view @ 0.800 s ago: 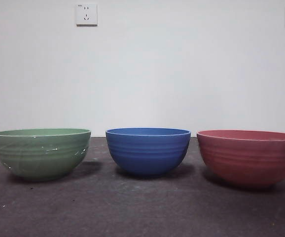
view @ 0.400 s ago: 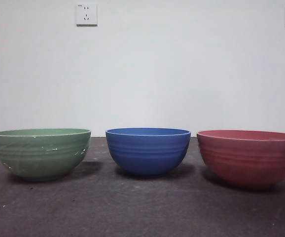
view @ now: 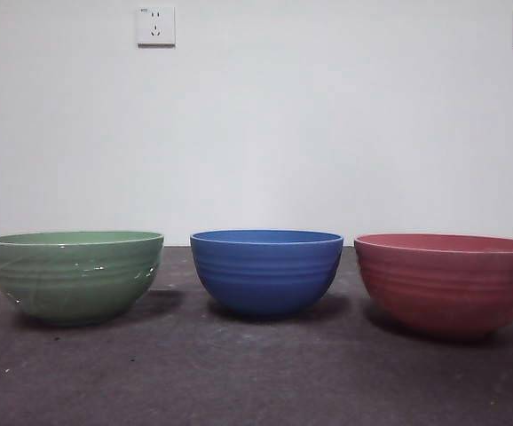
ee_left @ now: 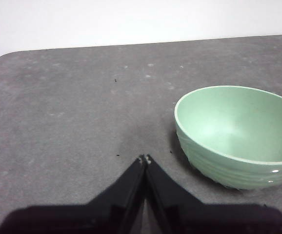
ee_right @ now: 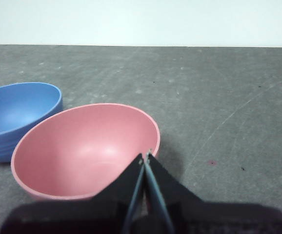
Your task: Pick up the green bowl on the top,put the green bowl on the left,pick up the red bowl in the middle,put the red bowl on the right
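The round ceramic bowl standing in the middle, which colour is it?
Blue. The glossy ridged round ceramic bowl shows best in the front view.

The left tool (ee_left: 145, 158) has its jaws pressed together, tips meeting, holding nothing. The right tool (ee_right: 146, 155) is likewise closed and empty. Neither arm shows in the front view.

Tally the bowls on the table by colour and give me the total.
Green bowl: 1
Blue bowl: 1
Red bowl: 1
Total: 3 bowls, standing apart in a row on the table, none stacked.
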